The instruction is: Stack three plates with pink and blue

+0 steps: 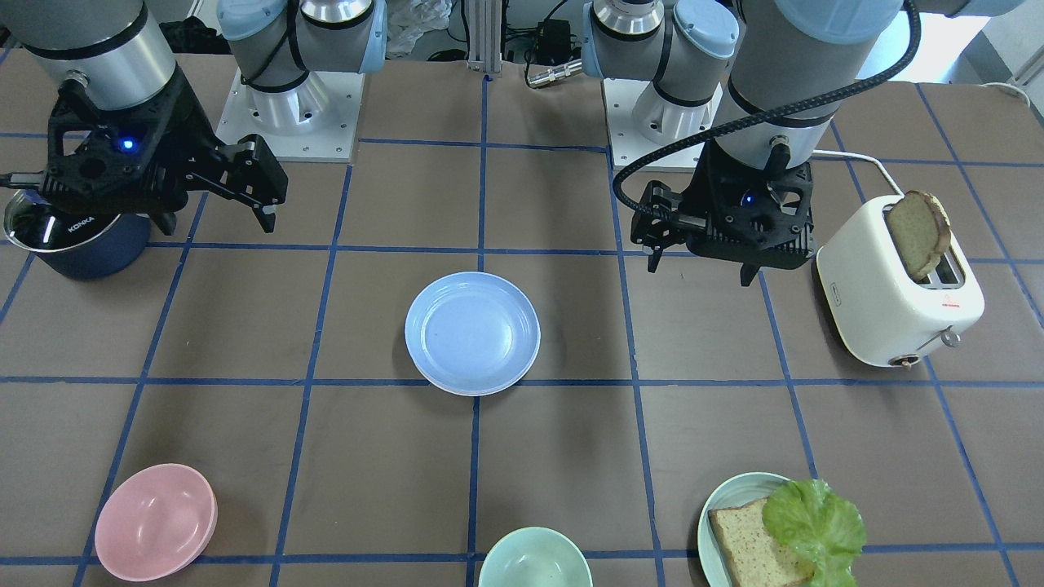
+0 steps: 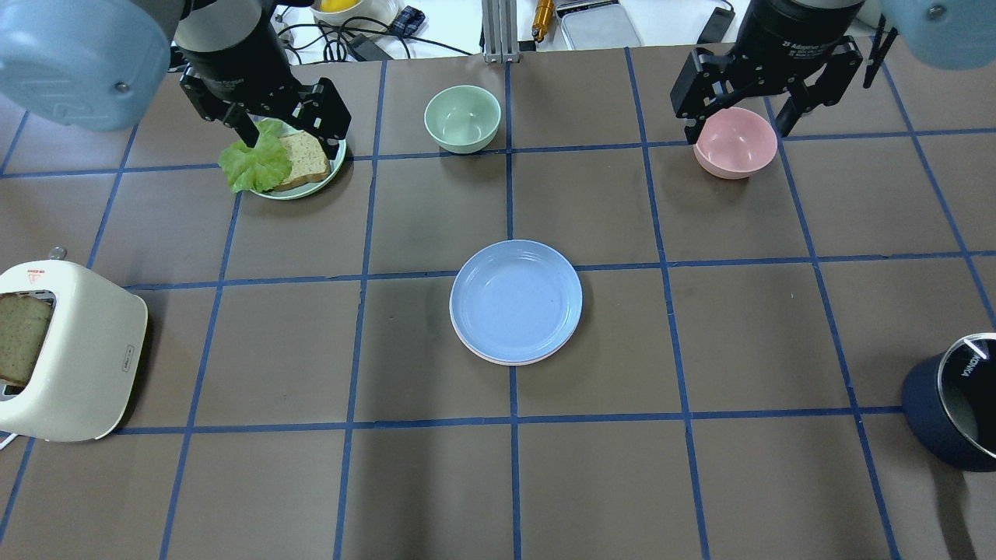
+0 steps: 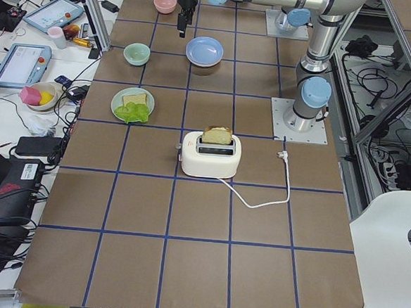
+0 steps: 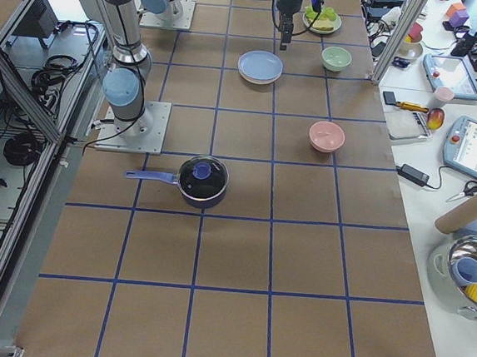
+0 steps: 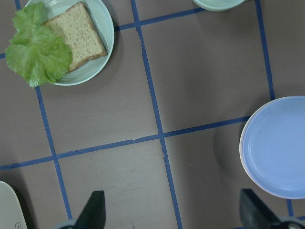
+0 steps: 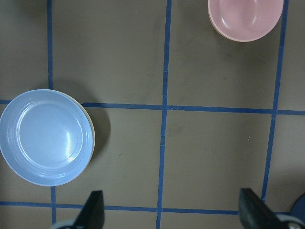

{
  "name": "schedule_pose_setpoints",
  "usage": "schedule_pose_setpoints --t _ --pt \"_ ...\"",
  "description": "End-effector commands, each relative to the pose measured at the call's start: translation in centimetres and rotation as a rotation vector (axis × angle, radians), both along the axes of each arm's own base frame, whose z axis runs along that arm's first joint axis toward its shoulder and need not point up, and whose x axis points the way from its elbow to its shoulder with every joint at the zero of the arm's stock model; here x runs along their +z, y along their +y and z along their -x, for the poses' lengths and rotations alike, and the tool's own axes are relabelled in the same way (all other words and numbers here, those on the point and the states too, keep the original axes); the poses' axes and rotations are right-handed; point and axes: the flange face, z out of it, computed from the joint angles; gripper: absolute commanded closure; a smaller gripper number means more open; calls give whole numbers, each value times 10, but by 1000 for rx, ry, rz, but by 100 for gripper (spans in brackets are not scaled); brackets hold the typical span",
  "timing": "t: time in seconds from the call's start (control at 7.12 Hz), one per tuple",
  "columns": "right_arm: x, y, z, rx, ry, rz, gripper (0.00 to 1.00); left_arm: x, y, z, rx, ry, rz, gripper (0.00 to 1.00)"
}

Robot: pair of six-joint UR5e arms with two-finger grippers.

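Taking the table (image 2: pixel 272 350) as a clock seen from behind the robot, with twelve at the far edge, the blue plate (image 2: pixel 516 301) lies dead centre, right way up. It sits on top of a pile. Only a thin pale edge (image 6: pixel 94 143) of what lies beneath peeks out along its side, and I cannot tell from here how many plates are under it.

Nothing touches the pile. The left gripper (image 2: pixel 292 128) hangs in the air over the left half of the table, well away from the blue plate, its fingers (image 5: pixel 94 212) spread wide and empty. The right gripper (image 2: pixel 735 128) hangs over the right half, just as wide apart, and grasps nothing either.

Around the pile:
- A pink bowl (image 2: pixel 735 144) stands at about one o'clock.
- A green bowl (image 2: pixel 462 117) stands at twelve.
- At about eleven there is a pale teal plate (image 2: pixel 336 165) with a slice of bread (image 2: pixel 305 159) and a lettuce leaf (image 2: pixel 253 163) on it.
- A white toaster (image 2: pixel 78 350) stands at about eight, at the left edge, with a slice (image 2: pixel 19 334) sticking up out of its slot.
- A dark blue pot (image 2: pixel 934 420) stands at about four, at the right edge.
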Motion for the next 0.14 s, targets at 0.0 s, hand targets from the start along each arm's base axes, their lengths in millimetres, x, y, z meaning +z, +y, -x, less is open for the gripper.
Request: schedule_pose_setpoints --t 0.0 --pt "-2 -1 3 -11 0 -1 0 2 9 -6 1 9 3 0"
